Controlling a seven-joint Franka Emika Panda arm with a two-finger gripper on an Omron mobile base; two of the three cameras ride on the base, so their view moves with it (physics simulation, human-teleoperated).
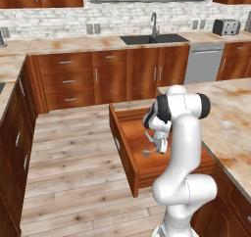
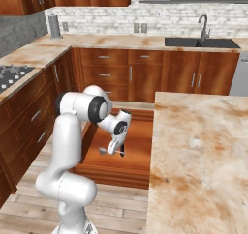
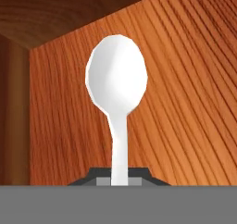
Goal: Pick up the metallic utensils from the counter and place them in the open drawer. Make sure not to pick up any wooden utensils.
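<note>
Spoon [image 3: 117, 84] sits pinched by its thin handle in the gripper [image 3: 118, 179], bowl pointing to 12 o'clock in the hand view. It hangs low inside the open drawer [image 1: 128, 155], probably so it can be let go without clattering. At 3 o'clock of the drawer is the counter [image 2: 203, 146]. No readable writing anywhere.

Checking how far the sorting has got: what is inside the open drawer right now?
The gripper hangs over the drawer, shut on the metal spoon. In the hand view, bare wooden drawer floor shows below the spoon. The arm hides part of the drawer's inside, so whether anything lies there is unclear.
</note>
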